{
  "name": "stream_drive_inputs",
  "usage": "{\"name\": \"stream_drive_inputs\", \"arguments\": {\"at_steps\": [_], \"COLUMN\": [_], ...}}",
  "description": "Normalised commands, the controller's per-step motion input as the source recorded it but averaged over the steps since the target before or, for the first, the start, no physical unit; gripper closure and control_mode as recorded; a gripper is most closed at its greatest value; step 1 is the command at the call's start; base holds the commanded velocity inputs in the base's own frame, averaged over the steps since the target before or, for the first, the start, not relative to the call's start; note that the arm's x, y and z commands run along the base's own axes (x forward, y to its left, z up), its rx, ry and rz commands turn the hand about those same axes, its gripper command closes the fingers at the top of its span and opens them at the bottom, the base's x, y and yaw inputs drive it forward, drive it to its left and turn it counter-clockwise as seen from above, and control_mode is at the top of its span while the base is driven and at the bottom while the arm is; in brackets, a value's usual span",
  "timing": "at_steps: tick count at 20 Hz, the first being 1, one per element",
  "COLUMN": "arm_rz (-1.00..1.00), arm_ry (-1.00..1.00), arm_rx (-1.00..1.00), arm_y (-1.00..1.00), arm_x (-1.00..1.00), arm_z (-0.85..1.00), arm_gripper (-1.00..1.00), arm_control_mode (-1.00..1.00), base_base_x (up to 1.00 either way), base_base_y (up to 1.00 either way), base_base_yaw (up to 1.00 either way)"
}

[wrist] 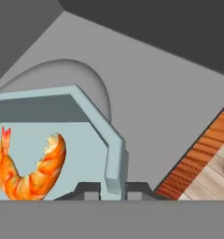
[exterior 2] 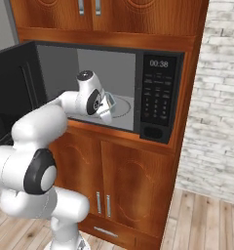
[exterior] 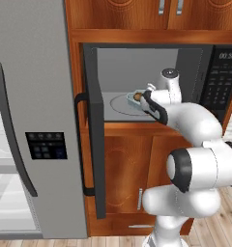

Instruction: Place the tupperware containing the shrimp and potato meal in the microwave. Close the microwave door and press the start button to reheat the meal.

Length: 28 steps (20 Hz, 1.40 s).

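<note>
jaws (wrist: 113,190): clamped on tupperware (wrist: 115,154) rim | hand view: shrimp (wrist: 32,170) inside | base views: microwave door (exterior: 94,130) open

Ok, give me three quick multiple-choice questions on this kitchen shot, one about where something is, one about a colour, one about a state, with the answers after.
1. Where is the tub?
A. On the floor
B. Inside the microwave, over the round glass plate
C. In the fridge

2. What colour is the shrimp?
A. Orange
B. Green
C. White

3. How is the microwave door?
A. Shut
B. Swung open
C. Taken off

Answers:
1 B, the base views show the tub in the grey cavity.
2 A, the hand view shows it bright orange.
3 B, it stands out to the left, and the tool grips the tub's wall.
</note>
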Motion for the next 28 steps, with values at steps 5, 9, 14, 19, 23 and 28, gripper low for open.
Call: {"name": "stream_drive_inputs", "arguments": {"at_steps": [5,9,14,19,23,28], "arm_rz": [0.00,0.00,0.00,0.00,-0.01,0.00], "arm_ry": [0.03,0.00,0.00,0.00,-0.04,-0.21], "arm_rx": [0.00,0.00,0.00,0.00,-0.01,-0.07], "arm_y": [0.00,0.00,0.00,0.00,0.03,0.09], "arm_x": [0.52,0.45,0.41,0.37,-0.02,-0.78], "arm_z": [-0.18,-0.32,-0.41,-0.26,0.00,0.05], "arm_gripper": [1.00,1.00,1.00,1.00,-1.00,-1.00], "arm_control_mode": [-1.00,-1.00,-1.00,-1.00,-1.00,-1.00], "base_base_x": [0.00,0.00,0.00,0.00,0.00,0.00], "base_base_y": [0.00,0.00,0.00,0.00,0.00,0.00], "base_base_yaw": [0.00,0.00,0.00,0.00,0.00,0.00]}}
